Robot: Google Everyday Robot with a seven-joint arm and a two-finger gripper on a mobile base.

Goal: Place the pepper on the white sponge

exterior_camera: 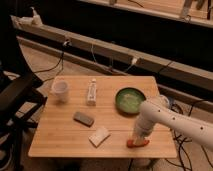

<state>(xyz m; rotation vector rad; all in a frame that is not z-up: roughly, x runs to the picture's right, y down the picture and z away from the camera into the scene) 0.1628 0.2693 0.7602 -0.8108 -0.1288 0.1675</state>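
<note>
A black chair [17, 97] is standing at the far left, just beside the light wooden rectangular table [55, 137]. On the table's left part a small white cup [60, 90] is sitting upright. To its right a slim white tube-shaped bottle [91, 92] is standing near the table's back half. In front of these, a flat dark grey rectangular block [83, 118] is lying on the wood. Just to its right and nearer the front edge, the flat off-white rectangular sponge [99, 136] is lying apart from it, with nothing on top.

Farther right, a round green bowl [130, 99] is sitting near the table's back right part. The white robot arm [175, 122] is reaching in from the right edge and bending down in front of the bowl. Its gripper [138, 138] is pointing down at the front right corner, right over the small elongated red-orange pepper [136, 144]. The pepper is lying on the wood near the front edge, well apart from the sponge. The gripper is appearing to touch the pepper, but whether it is open or has hold of the pepper cannot be told.
</note>
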